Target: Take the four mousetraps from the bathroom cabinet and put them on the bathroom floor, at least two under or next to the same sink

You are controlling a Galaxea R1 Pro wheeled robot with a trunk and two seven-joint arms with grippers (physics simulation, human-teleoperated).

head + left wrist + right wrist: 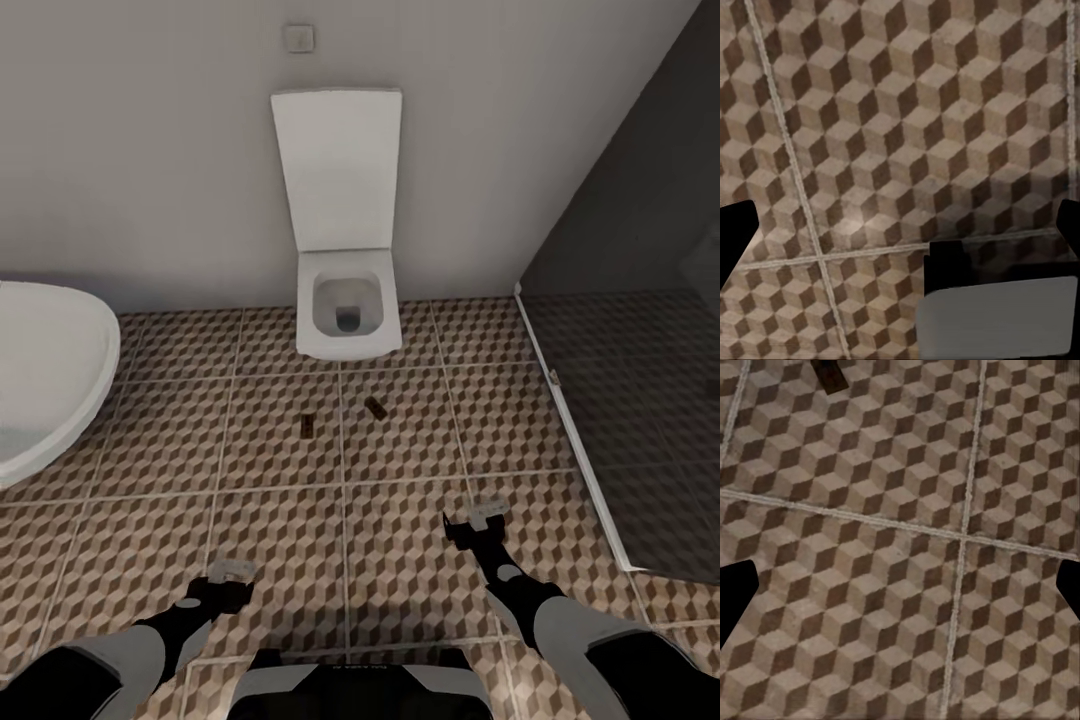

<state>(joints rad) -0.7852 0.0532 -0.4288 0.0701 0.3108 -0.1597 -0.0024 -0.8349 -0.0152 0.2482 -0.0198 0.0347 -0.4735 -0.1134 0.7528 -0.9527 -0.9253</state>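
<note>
Two mousetraps lie on the bathroom floor (400,560) in front of the toilet, one (307,425) to the left and one (375,408) slightly farther right. One small brown mousetrap (832,375) also shows on the tiles in the right wrist view. My left gripper (229,573) hangs low over the tiles near my base, open and empty. My right gripper (476,522) is open too, held over the floor nearer the traps, about a tile short of them. In both wrist views the dark fingertips (735,232) (735,592) stand wide apart over bare tile. The cabinet is out of view.
A white wall-hung toilet (345,310) with its lid up stands straight ahead. The white sink (40,370) juts in at the left. The dark glass shower enclosure (640,380) closes off the right. My own base (997,307) shows in the left wrist view.
</note>
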